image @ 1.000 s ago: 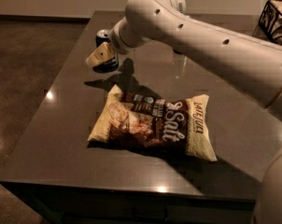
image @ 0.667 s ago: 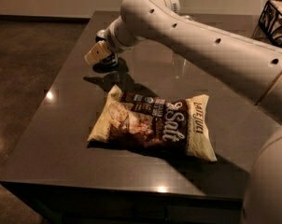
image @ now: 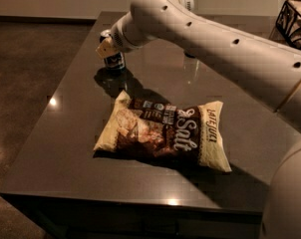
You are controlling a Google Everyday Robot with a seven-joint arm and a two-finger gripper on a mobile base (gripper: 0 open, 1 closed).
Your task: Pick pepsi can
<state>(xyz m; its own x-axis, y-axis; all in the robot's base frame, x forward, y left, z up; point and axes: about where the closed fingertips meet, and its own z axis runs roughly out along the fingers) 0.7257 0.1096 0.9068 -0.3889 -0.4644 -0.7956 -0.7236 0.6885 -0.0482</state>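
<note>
Since a second ago, my wrist has drawn a little up and to the left, and the arm (image: 215, 39) has swung further across the table (image: 66, 148). That brings my gripper (image: 105, 48) right against the pepsi can (image: 115, 61). The chip bag (image: 163, 133) lies where it lay before, flat in the middle of the table.

The can stands upright at the far left part of the tabletop, close to the left edge and well beyond the bag. Its silver top shows just above my gripper and its dark blue side just below and to the right. Its long axis runs straight up, so I meet it from the side, level with its upper half. From this view my gripper covers the can's near left face, and the two look to be touching. Whether I am spread around it, or already pressed onto it, I cannot tell, because my wrist hides the far side of the can.

I judge the reach to be done and the grasp to be the step in hand. Since the can is tall and narrow, a sideways nudge could tip it toward the table edge. The coming move should therefore go straight up along its axis, not drag it across the surface. The wire basket (image: 295, 19) at the far right is well apart and plays no part.
</note>
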